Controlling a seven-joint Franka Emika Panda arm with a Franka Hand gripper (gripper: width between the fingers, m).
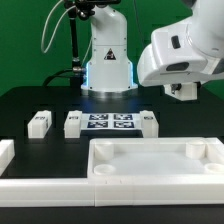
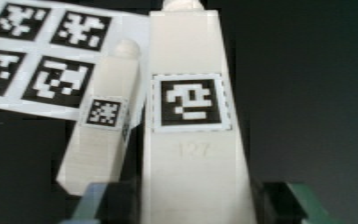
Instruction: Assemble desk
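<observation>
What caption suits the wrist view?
Tool holds a tagged desk leg; second leg and marker board beyond.

From here I see a glossy white arm [image 1: 178,55] of rounded shells. Its base [image 1: 108,45] bears a dark triangle mark [image 1: 108,68] above a blue glowing ring [image 1: 108,88]. Black cables [image 1: 70,35] hang behind, and the fingers [image 2: 309,203] are dark grey-green.
</observation>
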